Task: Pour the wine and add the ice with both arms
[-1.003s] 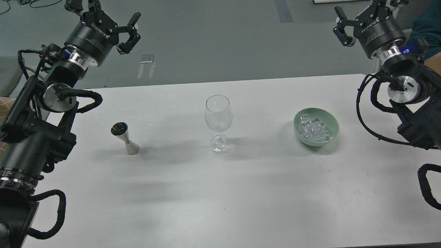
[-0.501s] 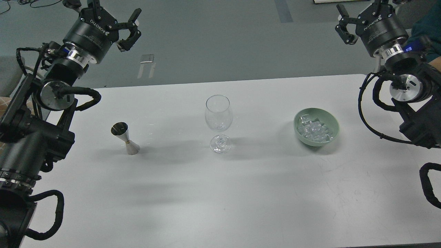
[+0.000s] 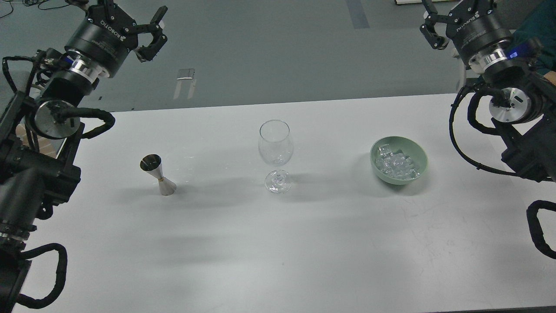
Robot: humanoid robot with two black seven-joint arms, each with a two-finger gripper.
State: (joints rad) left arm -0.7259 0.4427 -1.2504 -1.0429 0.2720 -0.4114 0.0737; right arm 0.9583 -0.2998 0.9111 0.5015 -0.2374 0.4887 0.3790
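Both black claws, left [image 3: 130, 17] and right [image 3: 434, 19], hang wide open and empty, far above the white surface [image 3: 278, 243]. The clear ice cubes [image 3: 396, 165] sit in the green bowl [image 3: 420, 160].

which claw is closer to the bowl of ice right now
Right. The right claw hangs above and beyond the green bowl; the left claw is far across the table, past the jigger.

A white table [image 3: 269, 243] stands on grey floor [image 3: 269, 48].
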